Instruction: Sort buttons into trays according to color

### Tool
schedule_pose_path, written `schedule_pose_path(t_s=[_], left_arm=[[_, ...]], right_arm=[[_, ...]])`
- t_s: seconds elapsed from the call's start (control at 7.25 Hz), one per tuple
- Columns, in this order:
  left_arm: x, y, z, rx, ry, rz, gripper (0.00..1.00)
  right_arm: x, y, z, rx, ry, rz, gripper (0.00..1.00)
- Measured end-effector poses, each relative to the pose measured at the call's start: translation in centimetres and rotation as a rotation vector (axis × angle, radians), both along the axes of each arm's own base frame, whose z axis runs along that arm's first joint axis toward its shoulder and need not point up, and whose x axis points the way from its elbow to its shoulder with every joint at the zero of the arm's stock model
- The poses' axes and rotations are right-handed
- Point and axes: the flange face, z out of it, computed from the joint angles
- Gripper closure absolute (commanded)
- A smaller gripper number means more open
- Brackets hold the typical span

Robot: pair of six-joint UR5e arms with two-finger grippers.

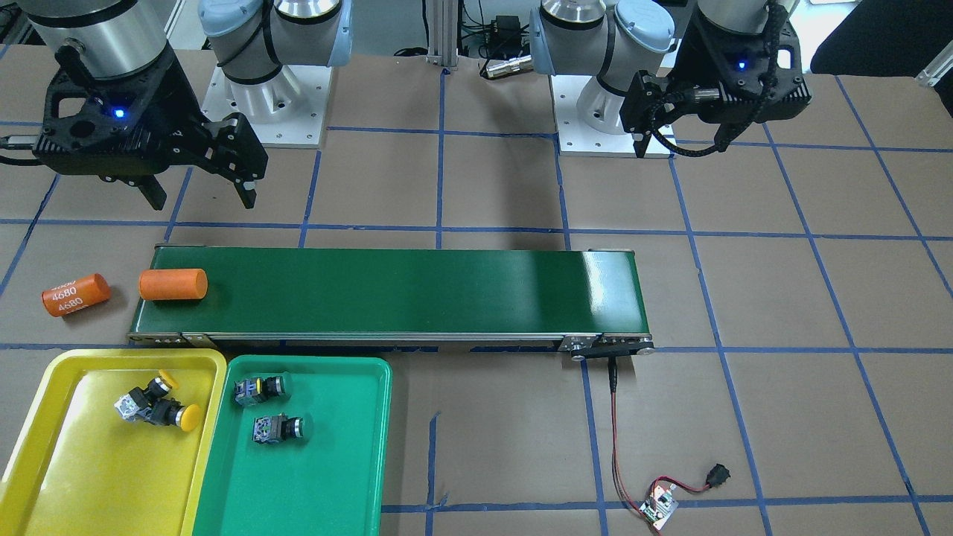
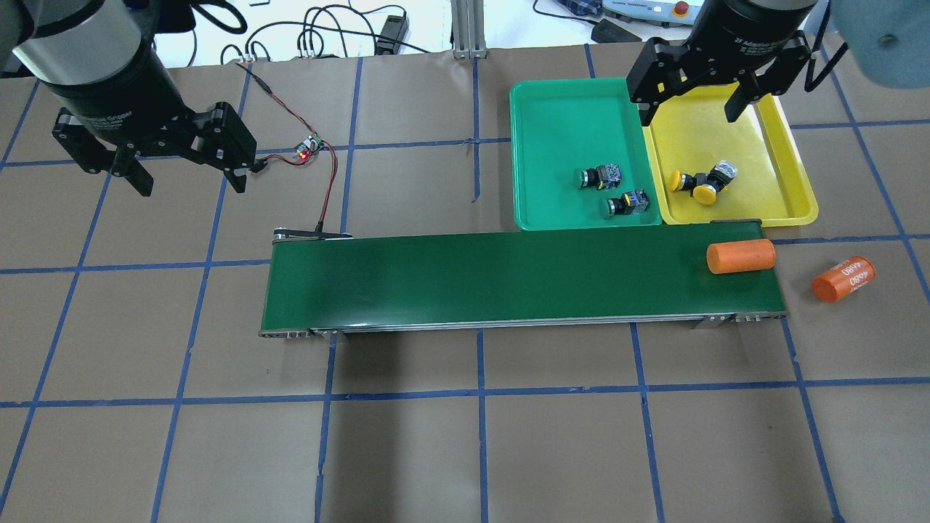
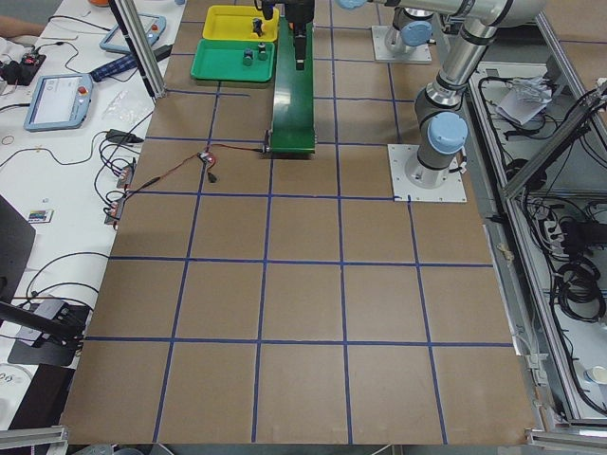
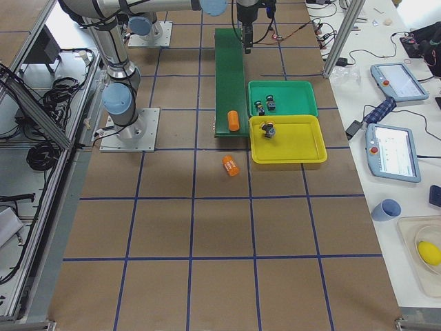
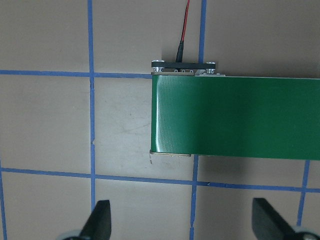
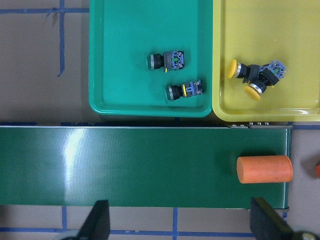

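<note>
Evidently sorted: four buttons lie in matching trays beside the belt

A long green conveyor belt (image 2: 508,280) is laid across the table (image 2: 465,436). Two trays are set side by side and touching along the belt's far edge, away from the robot, at the end on the robot's right. The green tray (image 2: 567,109) is placed nearer the belt's middle. The yellow tray (image 2: 770,145) is placed nearer the belt's end.

In the green tray, a green button (image 2: 596,176) is seen on its side. A second green button (image 2: 625,205), closer to the belt, is also on its side, apart from the first. In the yellow tray, a yellow button (image 2: 681,180) and a second yellow button (image 2: 708,189) are found touching, their bodies meeting at an angle.

An orange cylinder (image 2: 740,256) is laid on the belt at its right-hand end. A second orange cylinder (image 2: 843,278), marked with numbers, is left on the table just past that end.

The right gripper (image 2: 686,116) is held high near the belt's right-hand end, fingers spread wide, with nothing between them. The left gripper (image 2: 192,187) is held high near the belt's other end, likewise spread and empty. A small circuit board (image 2: 311,145) with red and black wires is seen beyond that left end, wired to the belt's corner.
</note>
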Motion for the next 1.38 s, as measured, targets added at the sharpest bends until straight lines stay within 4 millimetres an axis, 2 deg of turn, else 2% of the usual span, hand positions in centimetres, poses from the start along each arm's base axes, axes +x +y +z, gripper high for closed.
schedule_pose_path(t_s=[0.14,0.55,0.83,1.38], left_arm=[[0.0,-0.2,0.0,0.001,0.001,0.001,0.0],[-0.9,-2.7,0.9,-0.064,0.081,-0.001,0.0],[-1.8,-2.4,1.2,-0.056,0.132,-0.006,0.0],[-1.9,-2.0,1.3,-0.048,0.128,-0.014,0.0]], right_arm=[[0.1,0.1,0.0,0.001,0.0,0.001,0.0],[0.2,0.1,0.0,0.003,0.001,0.002,0.0],[0.2,0.1,0.0,0.005,0.003,0.002,0.0],[0.1,0.2,0.0,0.007,0.006,0.001,0.0]])
